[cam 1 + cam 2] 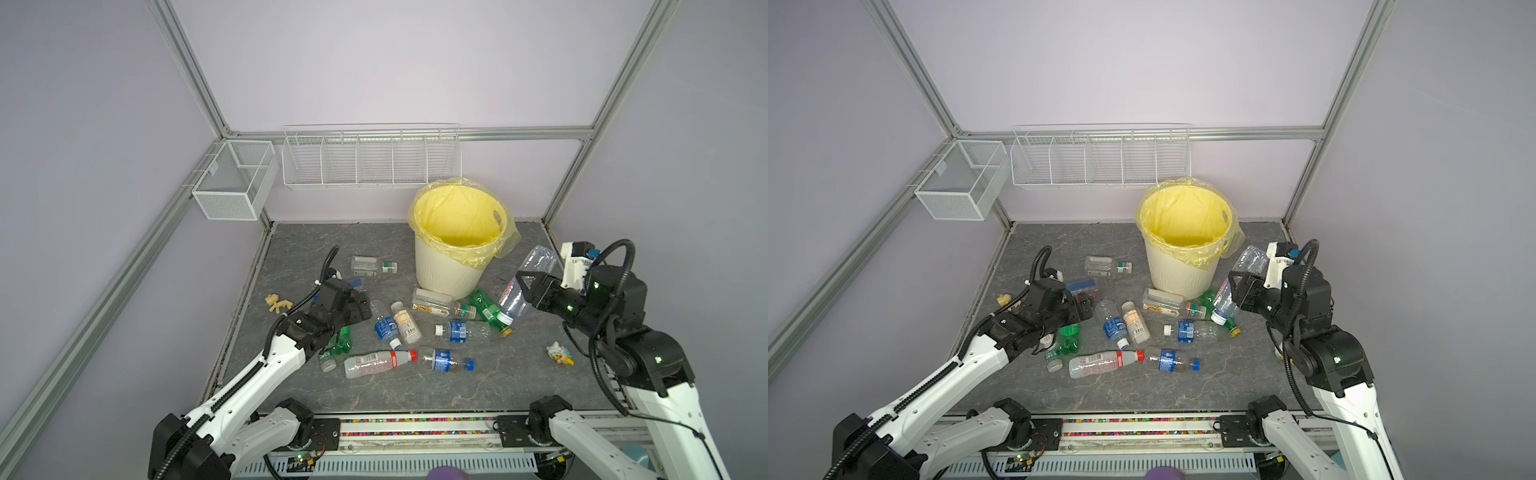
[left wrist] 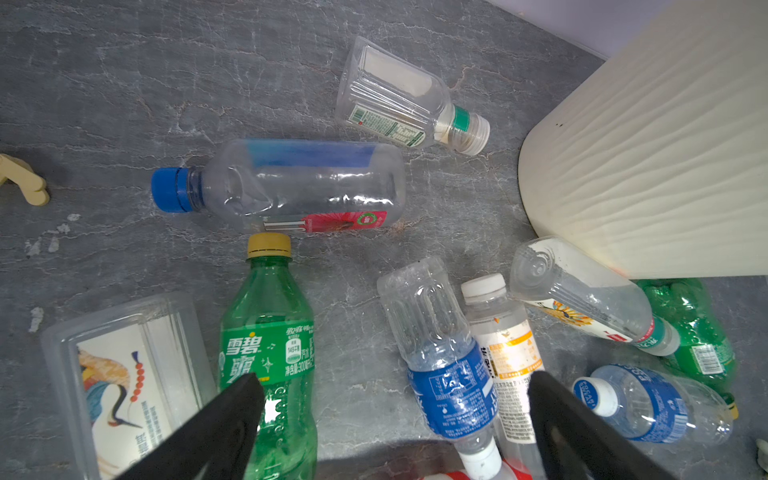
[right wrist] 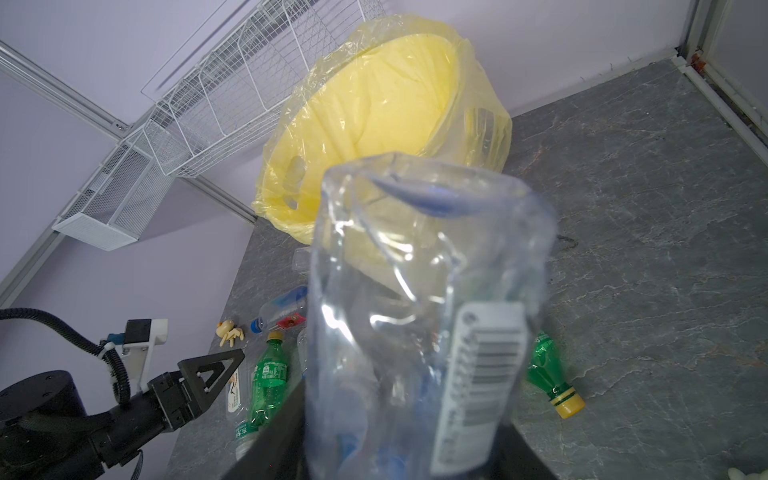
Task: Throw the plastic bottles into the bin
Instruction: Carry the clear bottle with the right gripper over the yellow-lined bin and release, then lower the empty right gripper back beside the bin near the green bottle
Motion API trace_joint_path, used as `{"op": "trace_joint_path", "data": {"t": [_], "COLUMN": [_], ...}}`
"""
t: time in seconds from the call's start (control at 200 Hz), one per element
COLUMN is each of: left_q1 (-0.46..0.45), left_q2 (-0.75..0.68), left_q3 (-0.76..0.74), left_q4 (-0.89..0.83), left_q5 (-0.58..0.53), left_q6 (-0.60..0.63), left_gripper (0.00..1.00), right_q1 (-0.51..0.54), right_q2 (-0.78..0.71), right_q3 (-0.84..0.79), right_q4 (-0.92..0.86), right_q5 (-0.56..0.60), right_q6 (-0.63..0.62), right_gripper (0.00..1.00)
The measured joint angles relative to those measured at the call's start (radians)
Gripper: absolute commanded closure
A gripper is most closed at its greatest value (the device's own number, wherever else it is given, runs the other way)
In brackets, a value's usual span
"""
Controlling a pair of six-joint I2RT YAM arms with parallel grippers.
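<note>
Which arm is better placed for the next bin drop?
Right. The right gripper holds a clear bottle, raised beside the bin. The left gripper is open and empty, low over lying bottles.

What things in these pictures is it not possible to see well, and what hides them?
- Bottom of the bin: hidden behind its near rim in both top views; contents unknown.
- One green bottle: partly covered by the left arm in both top views.
- Label of the held bottle: blurred in the right wrist view, too small in both top views.
</note>
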Motion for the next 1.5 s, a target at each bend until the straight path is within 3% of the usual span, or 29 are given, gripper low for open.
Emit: {"op": "trace_joint_path", "data": {"t": [0.2,0.27,0.3,0.335,0.355,0.38,0.48,0.545,0.66,0.99,1.22,1.499], "left_q1": [0.000,0.000,0.000,0.000,0.000,0.000,0.000,0.000,0.000,0.001,0.001,0.001], "left_q2": [0.004,0.004,0.004,0.004,0.004,0.004,0.004,0.004,-0.001,-0.032,-0.029,0.003], "left_q3": [0.000,0.000,0.000,0.000,0.000,0.000,0.002,0.008,0.025,0.025,0.025,0.017], "left_q4": [0.002,0.003,0.004,0.006,0.006,0.007,0.006,-0.001,-0.009,-0.038,-0.046,-0.045], "left_q5": [0.004,0.004,0.005,0.006,0.008,0.008,0.013,0.015,0.014,0.024,0.087,0.191], "left_q6": [-0.001,-0.001,-0.002,-0.002,-0.003,-0.005,-0.010,-0.011,-0.010,0.000,0.000,0.008], "left_gripper": [0.01,0.01,0.01,0.01,0.01,0.01,0.01,0.01,0.01,0.01,0.01,0.01], "right_q1": [0.000,0.000,0.000,0.000,0.000,0.000,0.002,0.005,0.008,0.006,0.006,0.006], "right_q2": [0.247,0.391,0.467,0.550,0.606,0.666,0.885,0.941,0.871,0.336,0.280,0.200], "right_q3": [0.214,0.354,0.427,0.514,0.565,0.626,0.869,0.917,0.816,0.383,0.116,-0.079], "right_q4": [0.061,0.081,0.094,0.099,0.110,0.111,0.064,0.054,0.057,0.150,0.137,0.110], "right_q5": [-0.023,-0.016,-0.011,-0.005,-0.003,0.001,0.000,0.002,0.015,-0.018,-0.050,-0.091], "right_q6": [0.042,0.072,0.090,0.102,0.114,0.116,0.132,0.127,0.108,0.016,-0.040,-0.088], "right_gripper": [0.48,0.41,0.34,0.19,0.02,0.12,0.12,0.12,0.12,0.12,0.12,0.12]}}
